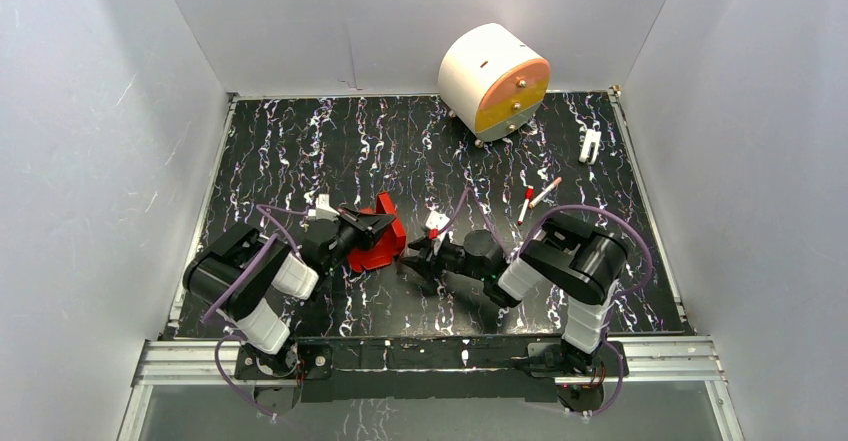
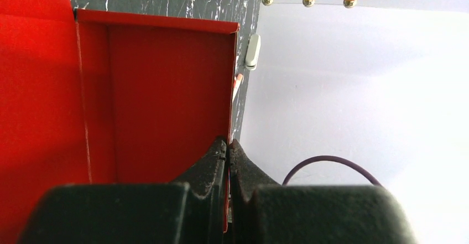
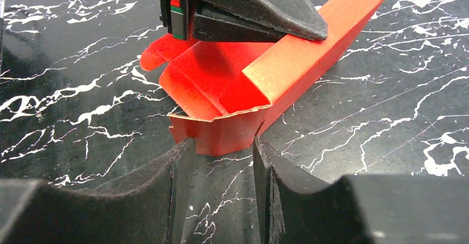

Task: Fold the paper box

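Observation:
The paper box (image 1: 378, 241) is bright red card, partly formed with open flaps, lying left of the table's middle. My left gripper (image 1: 368, 225) is shut on one thin wall of the box; in the left wrist view the red panel (image 2: 166, 89) fills the left and its edge is pinched between the fingertips (image 2: 228, 144). My right gripper (image 1: 410, 261) is open just right of the box. In the right wrist view its gripper (image 3: 219, 144) faces the box's end flap (image 3: 221, 130), which lies just ahead of the gap. The left gripper's fingers (image 3: 249, 11) show above the box.
A large white-and-orange drum (image 1: 494, 81) stands at the back right. Two red-capped white pens (image 1: 535, 199) lie right of the middle. A small white clip (image 1: 590, 145) lies at the far right. White walls enclose the black marbled table (image 1: 300, 141).

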Motion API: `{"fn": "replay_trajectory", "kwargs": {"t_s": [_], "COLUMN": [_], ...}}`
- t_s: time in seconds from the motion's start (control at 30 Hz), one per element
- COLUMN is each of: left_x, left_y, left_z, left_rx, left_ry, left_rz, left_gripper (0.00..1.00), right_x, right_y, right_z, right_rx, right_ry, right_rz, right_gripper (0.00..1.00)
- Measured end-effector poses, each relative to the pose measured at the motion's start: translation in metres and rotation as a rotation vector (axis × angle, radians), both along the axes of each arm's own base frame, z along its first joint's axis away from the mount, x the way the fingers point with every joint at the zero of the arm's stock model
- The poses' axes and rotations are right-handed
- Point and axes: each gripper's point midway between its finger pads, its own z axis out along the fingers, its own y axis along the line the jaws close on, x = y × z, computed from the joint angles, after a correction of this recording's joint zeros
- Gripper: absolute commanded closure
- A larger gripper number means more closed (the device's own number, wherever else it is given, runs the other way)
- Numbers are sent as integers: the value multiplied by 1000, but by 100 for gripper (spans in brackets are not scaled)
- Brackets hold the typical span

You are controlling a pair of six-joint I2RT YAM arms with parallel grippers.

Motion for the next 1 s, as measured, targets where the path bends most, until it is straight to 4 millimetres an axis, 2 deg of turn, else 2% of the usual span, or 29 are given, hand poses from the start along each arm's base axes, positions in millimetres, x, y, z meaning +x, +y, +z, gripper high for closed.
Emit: {"fn": "replay_trajectory", "kwargs": {"t_s": [0.13, 0.37, 0.8, 1.0], "left_x": [-2, -5, -13, -15], "left_y": [-3, -2, -6, -6], "left_z": [-1, 2, 4, 6], "left_rx": [-32, -57, -76, -87], "left_ry": [0, -9, -17, -19], "left_rz": [5, 28, 58, 92], "left_gripper": [100, 100, 100, 100], "right_x": [1, 8, 25, 30], "right_y": [4, 6, 2, -1], "right_z": [-5, 0, 1, 1], "right_rx": [-1, 29, 56, 63], "right_ry": [6, -8, -29, -39], "right_rz": [-34, -127, -300, -360], "right_gripper": [49, 50, 48, 51]}}
